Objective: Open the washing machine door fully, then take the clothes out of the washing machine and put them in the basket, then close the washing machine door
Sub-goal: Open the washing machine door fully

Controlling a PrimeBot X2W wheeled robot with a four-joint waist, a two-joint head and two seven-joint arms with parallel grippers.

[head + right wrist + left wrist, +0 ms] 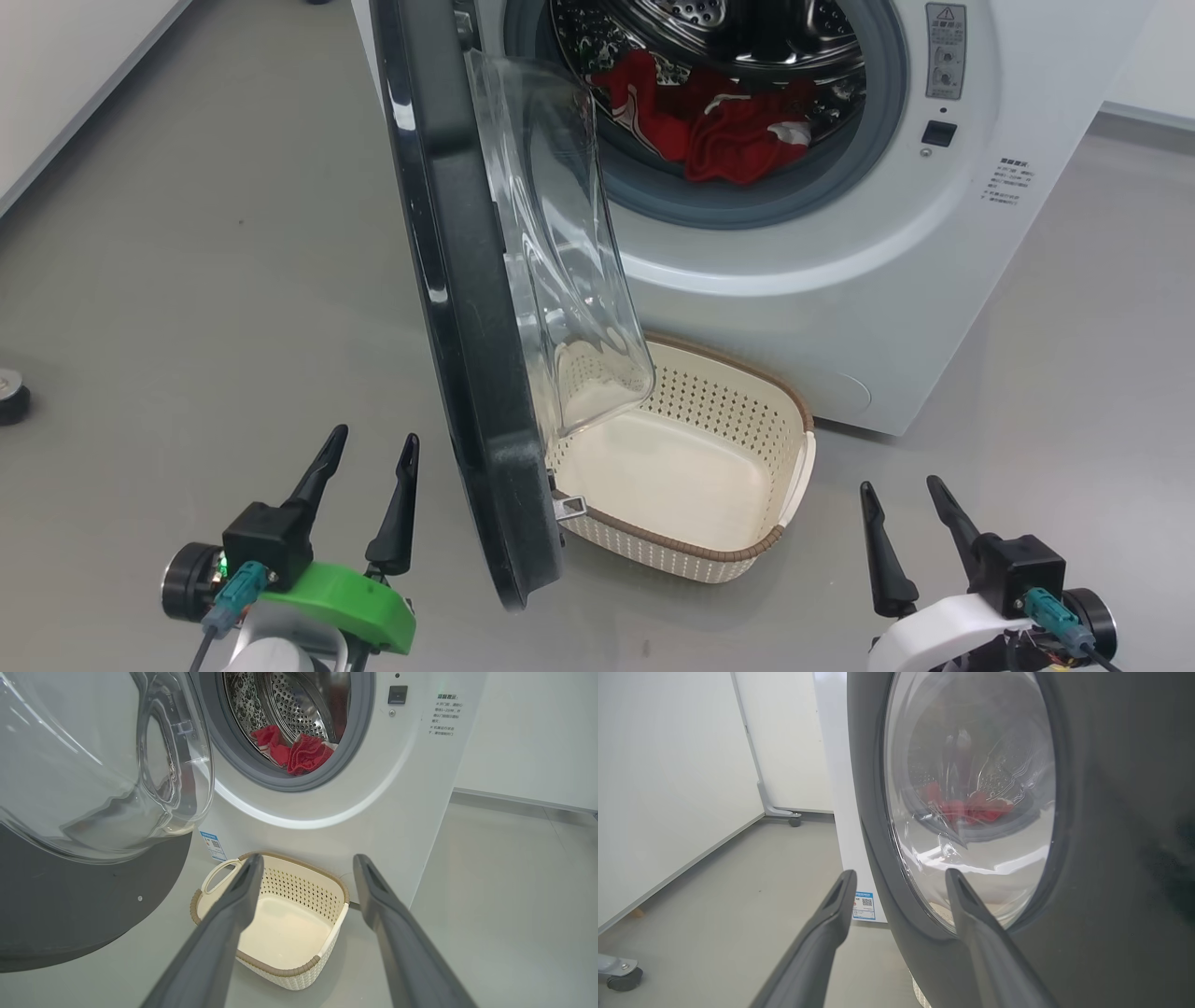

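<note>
Two grippers sit low in your head view, the left gripper (375, 435) at lower left and the right gripper (898, 483) at lower right, each with fingers spread and holding nothing. One washing machine door (467, 327) stands edge-on at centre, swung out between them, its lower edge just beside the one basket (747, 553) on the floor (187, 280). Grey floor opens left of the door and right of the basket. One heap of red clothes (728, 140) rests at the drum's front lip, upper centre, in the washing machine (840, 280); you cannot count the garments.
</note>
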